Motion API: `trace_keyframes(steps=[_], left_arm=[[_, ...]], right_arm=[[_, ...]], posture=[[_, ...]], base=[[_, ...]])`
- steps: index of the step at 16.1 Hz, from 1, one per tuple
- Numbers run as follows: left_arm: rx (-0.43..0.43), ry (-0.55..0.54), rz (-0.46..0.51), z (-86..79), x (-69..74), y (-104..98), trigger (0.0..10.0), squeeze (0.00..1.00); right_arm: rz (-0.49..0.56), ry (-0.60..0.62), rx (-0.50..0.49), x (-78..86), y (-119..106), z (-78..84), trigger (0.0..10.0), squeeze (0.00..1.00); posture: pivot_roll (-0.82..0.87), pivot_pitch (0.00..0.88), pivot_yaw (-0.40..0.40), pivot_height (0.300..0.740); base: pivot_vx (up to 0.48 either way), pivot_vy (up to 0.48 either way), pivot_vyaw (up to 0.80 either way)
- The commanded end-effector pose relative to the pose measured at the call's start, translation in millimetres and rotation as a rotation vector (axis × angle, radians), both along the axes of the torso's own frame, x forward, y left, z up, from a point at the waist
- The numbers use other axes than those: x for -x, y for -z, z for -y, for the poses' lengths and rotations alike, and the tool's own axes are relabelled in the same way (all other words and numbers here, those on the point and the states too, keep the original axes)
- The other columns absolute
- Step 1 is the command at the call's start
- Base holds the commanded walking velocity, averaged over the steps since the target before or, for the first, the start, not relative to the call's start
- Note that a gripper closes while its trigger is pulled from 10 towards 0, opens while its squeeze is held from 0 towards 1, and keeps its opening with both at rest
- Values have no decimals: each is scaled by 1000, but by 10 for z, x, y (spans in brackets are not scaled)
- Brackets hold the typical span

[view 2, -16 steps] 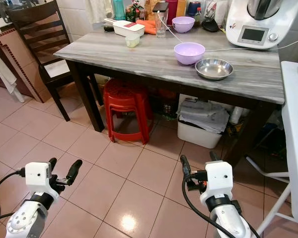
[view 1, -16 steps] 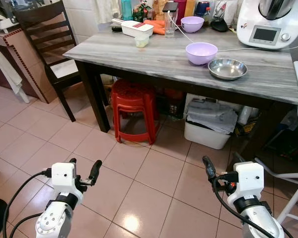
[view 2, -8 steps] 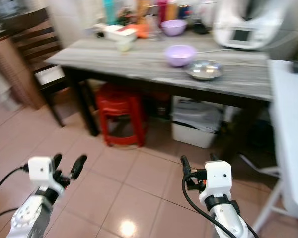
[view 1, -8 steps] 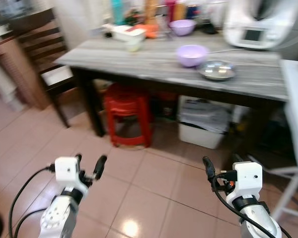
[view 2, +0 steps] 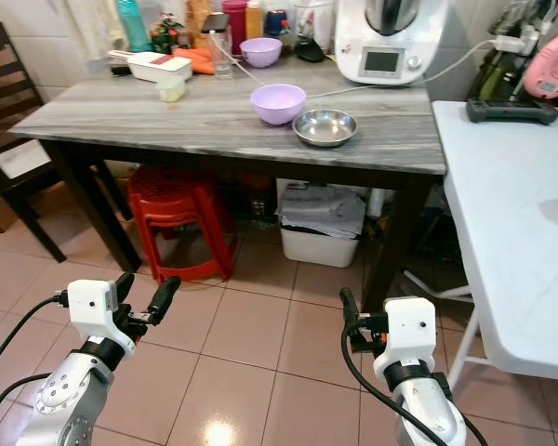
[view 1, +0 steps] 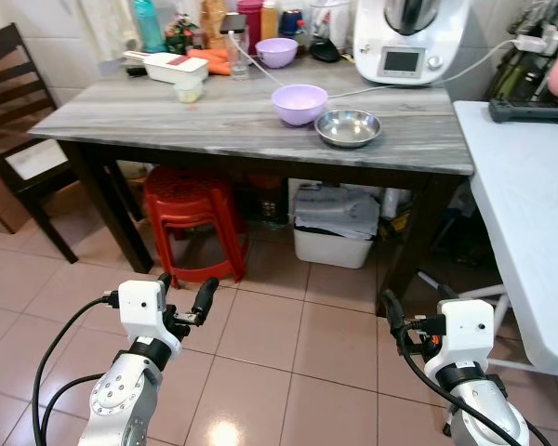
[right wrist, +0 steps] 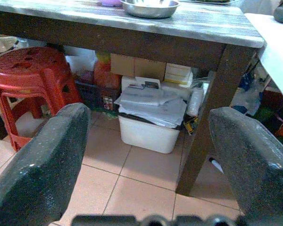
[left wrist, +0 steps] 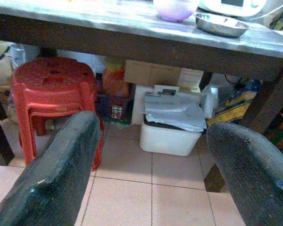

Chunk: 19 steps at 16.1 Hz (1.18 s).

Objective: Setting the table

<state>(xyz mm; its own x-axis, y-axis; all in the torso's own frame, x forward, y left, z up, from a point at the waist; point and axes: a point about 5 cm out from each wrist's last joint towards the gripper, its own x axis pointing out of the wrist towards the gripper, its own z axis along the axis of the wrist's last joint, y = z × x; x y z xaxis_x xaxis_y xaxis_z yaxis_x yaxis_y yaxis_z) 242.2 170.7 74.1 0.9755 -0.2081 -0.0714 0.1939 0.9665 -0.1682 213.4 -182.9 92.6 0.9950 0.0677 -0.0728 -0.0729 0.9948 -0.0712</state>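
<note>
Your view has swung right since a second ago, bringing a white table [view 1: 530,214] into frame. Both the left gripper [view 1: 182,297] and the right gripper [view 2: 365,311] are spread, empty, at about table-top height over the floor. Purple bowl [view 1: 299,103] and steel dish [view 1: 348,128] touching on the grey table [view 1: 121,116].

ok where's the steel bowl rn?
In the head views the steel bowl sits on the grey table, near its front edge toward the robot's right, just right of the lilac bowl and in front of the white appliance.

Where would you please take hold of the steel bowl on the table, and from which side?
Grip the steel bowl by its thin rim at the near edge, coming from above on the robot's side. It sits upright, shallow and open, and the purple bowl crowds its far left side, so the near rim looks freest.
</note>
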Motion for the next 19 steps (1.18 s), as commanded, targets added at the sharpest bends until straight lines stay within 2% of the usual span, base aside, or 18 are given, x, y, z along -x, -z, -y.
trace_keyframes(steps=[1,4,12,19], left_arm=[[-17,11,12,-9,-24,-57,10000,0],[-17,18,11,4,-40,-64,10000,0],[-29,44,34,56,-56,-142,10000,0],[-34,58,26,53,-41,-167,10000,0]], right_arm=[[33,-7,-5,-30,-99,-22,10000,0],[40,-4,-11,-38,-112,-30,10000,0],[76,24,-16,-42,-217,-32,10000,0],[63,34,-26,11,-202,-49,10000,0]], posture=[[-73,0,71,740],[-77,0,69,740],[-82,7,80,740],[-80,24,88,740]], base=[[0,0,-800],[0,-185,-710],[0,-351,0],[0,-354,-729]])
